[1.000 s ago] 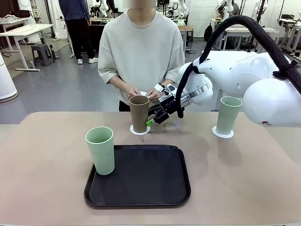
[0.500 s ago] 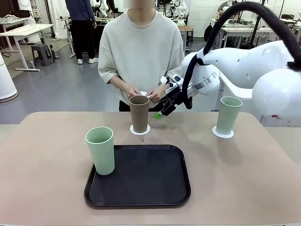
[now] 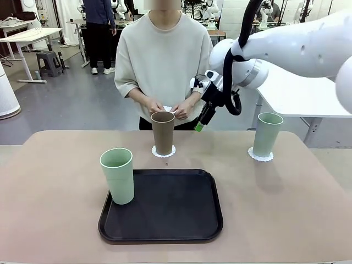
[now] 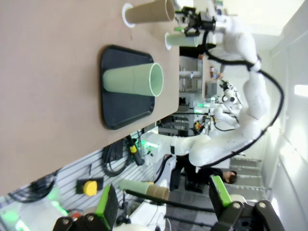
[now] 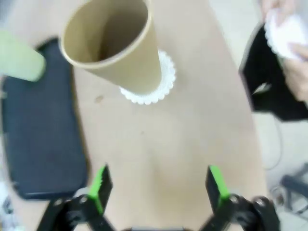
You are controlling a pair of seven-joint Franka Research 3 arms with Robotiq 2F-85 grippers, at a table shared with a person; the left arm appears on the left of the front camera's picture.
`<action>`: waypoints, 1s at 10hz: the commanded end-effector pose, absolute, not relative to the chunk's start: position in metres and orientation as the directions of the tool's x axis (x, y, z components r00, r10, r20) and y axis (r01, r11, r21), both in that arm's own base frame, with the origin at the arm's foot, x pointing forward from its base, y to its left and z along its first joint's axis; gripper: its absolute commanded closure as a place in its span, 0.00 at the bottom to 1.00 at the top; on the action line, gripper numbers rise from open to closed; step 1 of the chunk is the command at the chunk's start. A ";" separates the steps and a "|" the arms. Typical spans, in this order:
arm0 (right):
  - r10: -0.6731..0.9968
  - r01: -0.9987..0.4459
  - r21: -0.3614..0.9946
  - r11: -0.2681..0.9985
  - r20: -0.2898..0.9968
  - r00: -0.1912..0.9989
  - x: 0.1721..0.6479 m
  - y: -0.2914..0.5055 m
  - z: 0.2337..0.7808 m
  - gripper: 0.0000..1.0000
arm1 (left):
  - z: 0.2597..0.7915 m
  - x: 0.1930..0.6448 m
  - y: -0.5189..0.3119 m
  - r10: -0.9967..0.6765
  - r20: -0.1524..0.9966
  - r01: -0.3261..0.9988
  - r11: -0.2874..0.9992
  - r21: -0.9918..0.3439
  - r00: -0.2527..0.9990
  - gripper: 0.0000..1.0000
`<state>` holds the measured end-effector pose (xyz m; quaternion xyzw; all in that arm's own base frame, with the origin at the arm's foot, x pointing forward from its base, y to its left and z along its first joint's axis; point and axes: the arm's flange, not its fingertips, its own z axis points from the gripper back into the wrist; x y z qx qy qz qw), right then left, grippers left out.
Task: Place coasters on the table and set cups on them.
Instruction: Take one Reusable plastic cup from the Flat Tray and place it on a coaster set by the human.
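Table (image 3: 286, 209): brown cup (image 3: 163, 132) and mint cup (image 3: 267, 133) seated on coasters (image 3: 164, 152); second mint cup (image 3: 117, 175) on tray (image 3: 165, 220), awaiting third coaster (image 3: 168, 109) in person's hands (image 3: 182, 111)
Right gripper (image 3: 202, 122): spread, empty, raised clear
Left gripper (image 4: 161, 202): spread, empty

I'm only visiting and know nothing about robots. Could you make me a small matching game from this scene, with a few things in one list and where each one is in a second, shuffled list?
Things
1. brown cup
2. nearer mint cup
3. farther mint cup
4. right gripper

Places
A. in the air, open, holding nothing
B. on the black tray, no coaster under it
C. on the right coaster
D. on the middle coaster, in front of the person

Pairs: 1-D, 2-B, 3-C, 4-A
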<state>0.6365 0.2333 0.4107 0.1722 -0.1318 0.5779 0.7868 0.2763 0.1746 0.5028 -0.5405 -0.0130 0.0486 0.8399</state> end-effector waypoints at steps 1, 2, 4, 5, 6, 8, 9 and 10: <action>0.796 -0.842 0.067 0.535 0.293 0.529 0.580 0.243 0.442 0.00 | 0.505 0.275 0.175 0.100 -0.025 -0.064 0.401 -0.914 0.995 0.00; 0.744 -0.782 0.065 0.621 0.267 0.613 0.561 0.246 0.458 0.00 | 0.505 0.275 0.175 0.100 -0.025 -0.064 0.401 -0.914 0.995 0.00; 0.602 -0.609 0.000 0.793 0.157 0.783 0.529 0.243 0.482 0.00 | 0.505 0.275 0.175 0.100 -0.025 -0.064 0.401 -0.914 0.995 0.00; 0.554 -0.554 -0.025 0.832 0.093 0.827 0.516 0.240 0.491 0.00 | 0.505 0.275 0.175 0.100 -0.025 -0.064 0.401 -0.914 0.995 0.00; 0.511 -0.511 -0.032 0.859 0.000 0.859 0.497 0.240 0.501 0.00 | 0.505 0.275 0.175 0.100 -0.025 -0.064 0.401 -0.914 0.995 0.00; 0.473 -0.473 -0.027 0.881 -0.020 0.881 0.481 0.238 0.518 0.00 | 0.505 0.275 0.175 0.100 -0.025 -0.064 0.401 -0.914 0.995 0.00; 0.566 -0.567 0.091 0.819 0.037 0.823 0.493 0.231 0.516 0.00 | 0.505 0.275 0.175 0.100 -0.025 -0.064 0.401 -0.914 0.995 0.00; 0.483 -0.483 -0.054 0.874 -0.019 0.875 0.479 0.232 0.508 0.00 | 0.505 0.275 0.175 0.100 -0.025 -0.064 0.401 -0.914 0.995 0.00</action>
